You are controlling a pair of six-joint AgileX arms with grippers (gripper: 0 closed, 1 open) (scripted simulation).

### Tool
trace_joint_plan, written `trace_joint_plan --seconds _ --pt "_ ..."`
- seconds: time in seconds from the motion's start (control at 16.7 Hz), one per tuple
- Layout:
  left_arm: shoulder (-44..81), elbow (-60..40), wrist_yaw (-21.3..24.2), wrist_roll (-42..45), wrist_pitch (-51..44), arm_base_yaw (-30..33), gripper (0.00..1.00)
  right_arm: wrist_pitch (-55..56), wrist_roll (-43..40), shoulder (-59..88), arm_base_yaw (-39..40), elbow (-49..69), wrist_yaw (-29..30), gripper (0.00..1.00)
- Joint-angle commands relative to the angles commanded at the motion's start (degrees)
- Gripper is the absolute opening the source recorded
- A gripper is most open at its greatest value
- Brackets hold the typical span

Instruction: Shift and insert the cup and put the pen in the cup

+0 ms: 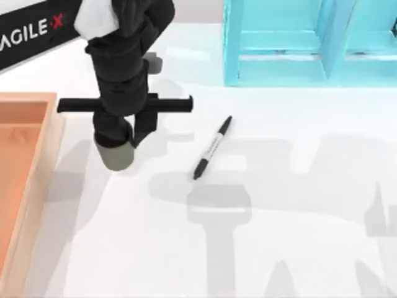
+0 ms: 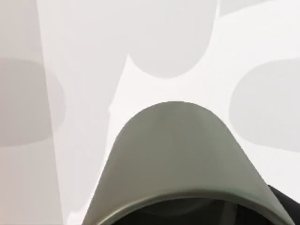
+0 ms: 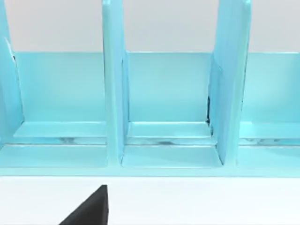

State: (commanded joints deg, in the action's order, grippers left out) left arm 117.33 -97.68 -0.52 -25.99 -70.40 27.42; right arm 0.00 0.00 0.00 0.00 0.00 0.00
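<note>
Top view: left gripper (image 1: 118, 146) w/ small dark olive-grey cylindrical cup (image 1: 115, 154), slim black-capped marker pen (image 1: 212, 148) lying just to its right.
Left wrist view has cup (image 2: 173, 154) close under the camera, apparently gripped, tho fingers hidden so can't confirm. Pen lies flat on white table (image 1: 279, 248), long axis diagonal, apart from cup, nearer left arm. Orange wooden tray (image 1: 25, 161) at table's left; light-blue compartmented rack (image 1: 279, 68) at back, its compartments (image 3: 168, 108) look empty. Right gripper's jaw state: can't tell.

A black panel (image 1: 31, 34) reads "AGILE" in white letters with a red X.
</note>
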Motion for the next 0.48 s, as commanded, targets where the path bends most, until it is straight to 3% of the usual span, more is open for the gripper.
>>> trace_joint_plan --seconds 0.48 --pt "1.24 8.25 -0.1 0.83 9.77 -0.66 0.0 0.0 0.0 0.0 0.0 0.0 0.0 1.0"
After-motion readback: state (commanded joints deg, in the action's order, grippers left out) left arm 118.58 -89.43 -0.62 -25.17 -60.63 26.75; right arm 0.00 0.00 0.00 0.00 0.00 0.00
